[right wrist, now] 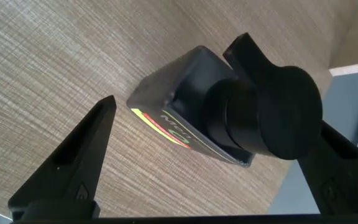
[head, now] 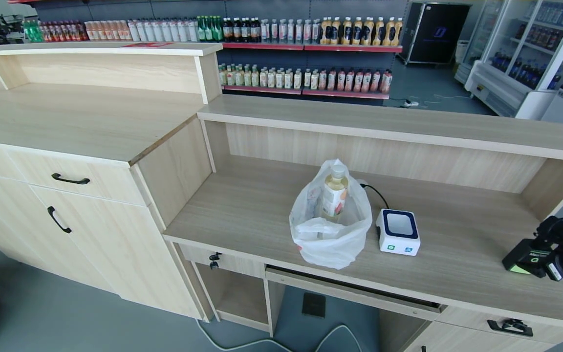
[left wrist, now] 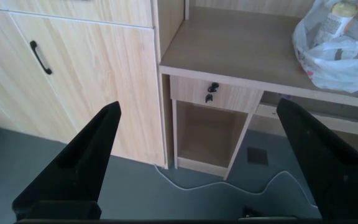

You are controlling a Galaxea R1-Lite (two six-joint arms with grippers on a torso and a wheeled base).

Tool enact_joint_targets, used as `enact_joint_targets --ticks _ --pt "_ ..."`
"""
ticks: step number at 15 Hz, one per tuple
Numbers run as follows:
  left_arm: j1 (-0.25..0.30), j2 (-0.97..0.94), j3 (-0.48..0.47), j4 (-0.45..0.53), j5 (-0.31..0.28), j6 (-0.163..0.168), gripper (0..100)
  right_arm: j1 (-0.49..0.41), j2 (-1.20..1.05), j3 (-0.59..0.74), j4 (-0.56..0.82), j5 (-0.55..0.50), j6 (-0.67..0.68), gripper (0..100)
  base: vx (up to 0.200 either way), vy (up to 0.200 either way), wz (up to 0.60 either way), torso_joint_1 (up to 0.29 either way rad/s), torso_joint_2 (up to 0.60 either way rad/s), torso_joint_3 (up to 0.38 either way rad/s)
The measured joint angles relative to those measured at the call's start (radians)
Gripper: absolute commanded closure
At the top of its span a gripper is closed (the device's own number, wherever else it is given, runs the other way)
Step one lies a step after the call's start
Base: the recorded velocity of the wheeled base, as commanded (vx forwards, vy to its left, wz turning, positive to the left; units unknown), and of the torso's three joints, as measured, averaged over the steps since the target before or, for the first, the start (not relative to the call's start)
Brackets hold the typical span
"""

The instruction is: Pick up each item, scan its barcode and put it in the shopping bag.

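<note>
The white shopping bag [head: 328, 244] stood on the table [head: 242, 205] with a bottle [head: 335, 193] upright inside it, and a small white scanner [head: 398, 231] sat just beside the bag on the robot's right. The left gripper [left wrist: 197, 106] was held high before the cabinet [left wrist: 104, 62], well above table height, spread wide with nothing in it. The right gripper [right wrist: 179, 81] was over the table's right end, also spread wide, with a black box [right wrist: 179, 118] between its fingers, the near finger clear of it
</note>
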Motion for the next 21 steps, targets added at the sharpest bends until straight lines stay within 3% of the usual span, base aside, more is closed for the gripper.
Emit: enact_joint_targets --ticks 8,9,14,21 --pt "0.0 0.0 0.0 0.0 0.0 0.0 0 0.035 0.055 -0.068 -0.001 0.014 -0.003 0 0.0 0.0 0.0 0.0 0.0 0.0" --pt "0.0 0.0 0.0 0.0 0.0 0.0 0 0.039 0.058 -0.069 -0.002 0.015 -0.004 100 0.0 0.0 0.0 0.0 0.0 0.0" --pt "0.0 0.0 0.0 0.0 0.0 0.0 0 0.057 0.067 -0.066 -0.011 0.016 -0.005 100 0.0 0.0 0.0 0.0 0.0 0.0" --pt "0.0 0.0 0.0 0.0 0.0 0.0 0 0.095 -0.017 0.026 -0.156 0.01 -0.023 100 0.0 0.0 0.0 0.0 0.0 0.0"
